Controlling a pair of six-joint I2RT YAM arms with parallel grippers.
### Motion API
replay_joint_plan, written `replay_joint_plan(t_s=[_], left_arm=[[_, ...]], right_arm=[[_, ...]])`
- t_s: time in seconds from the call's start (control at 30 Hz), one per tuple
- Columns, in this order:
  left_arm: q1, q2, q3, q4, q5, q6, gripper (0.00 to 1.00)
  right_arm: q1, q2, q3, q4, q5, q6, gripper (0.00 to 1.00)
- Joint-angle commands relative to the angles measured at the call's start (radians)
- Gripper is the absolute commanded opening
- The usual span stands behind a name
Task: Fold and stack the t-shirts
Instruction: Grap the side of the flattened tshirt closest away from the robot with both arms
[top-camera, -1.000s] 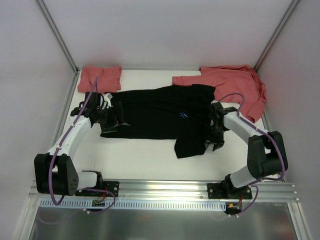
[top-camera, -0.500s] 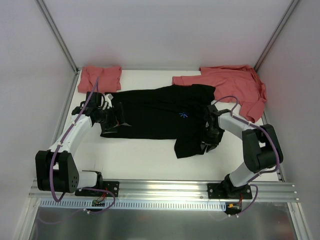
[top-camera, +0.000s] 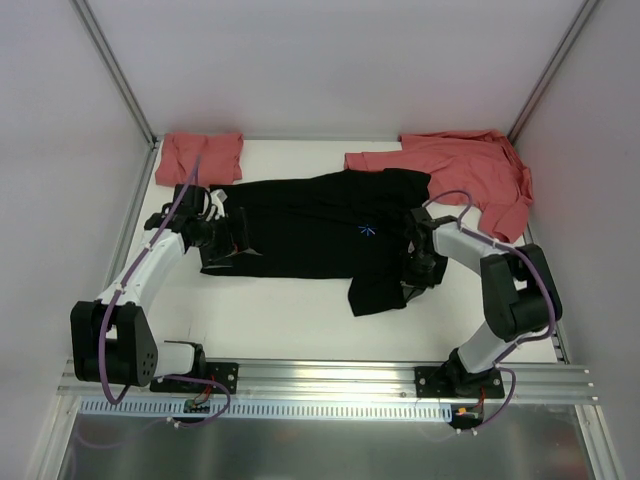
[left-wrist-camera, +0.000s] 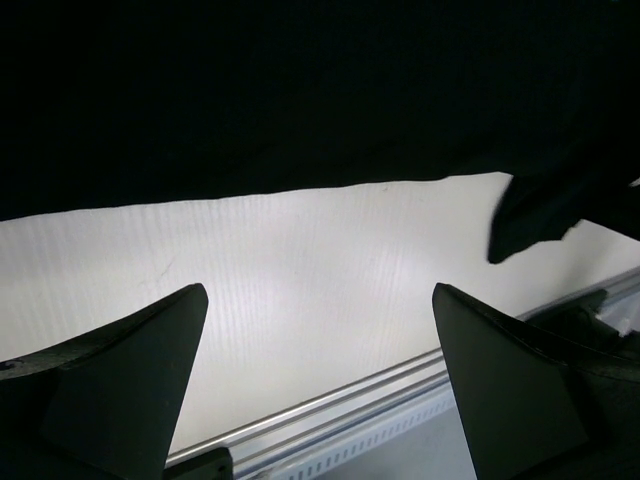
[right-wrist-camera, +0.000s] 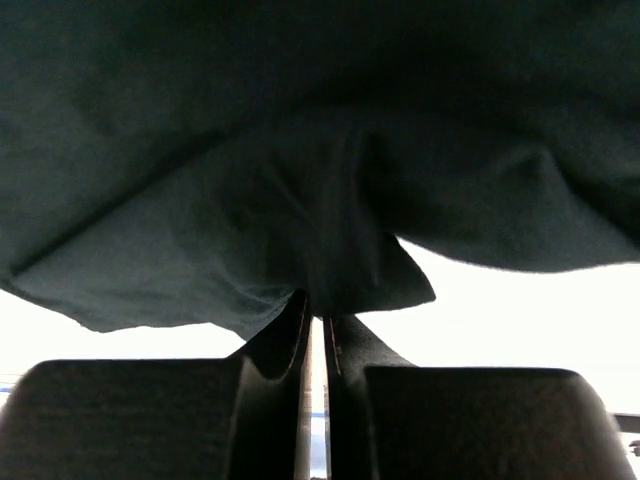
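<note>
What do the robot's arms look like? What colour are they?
Both the left arm and the right arm have white tube-like links between chunky black joints. A thin purple cable loops along each one. The left gripper and the right gripper have dark, wedge-shaped fingers.

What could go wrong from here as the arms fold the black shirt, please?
1. The right gripper is shut on only a thin fold of the black shirt, right at its fingertips; it may slip out on lifting.
2. The left gripper is open and holds nothing, so a one-sided pull could bunch the shirt.
3. The loose red shirt seems to touch the black one's far edge and might get dragged.
</note>
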Motion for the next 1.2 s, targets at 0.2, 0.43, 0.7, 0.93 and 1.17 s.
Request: replay_joint_plan(t_s=[0.2, 0.43, 0.7, 0.93, 1.17], left_arm=[[-0.009, -0.017, -0.031, -0.154, -0.438, 0.132, 0.99], [0.014, 0.093, 0.034, -0.145, -0.570, 0.151, 0.99], [0.047, 0.216, 0.050, -0.073, -0.589, 0.126, 0.99], [0.107, 0.257, 0.021, 0.033, -0.456, 0.120, 0.99], [0.147, 0.313, 0.009, 0.096, -0.327, 0.100, 0.98]], right_arm=[[0.011, -0.155, 0.077, -0.134, 0.059, -0.025, 0.01], [0.011, -0.169, 0.093, -0.174, 0.065, -0.040, 0.01], [0.008, -0.195, 0.088, -0.208, 0.080, -0.053, 0.00], [-0.006, -0.218, 0.088, -0.227, 0.091, -0.062, 0.01], [-0.024, -0.223, 0.082, -0.231, 0.088, -0.072, 0.01]])
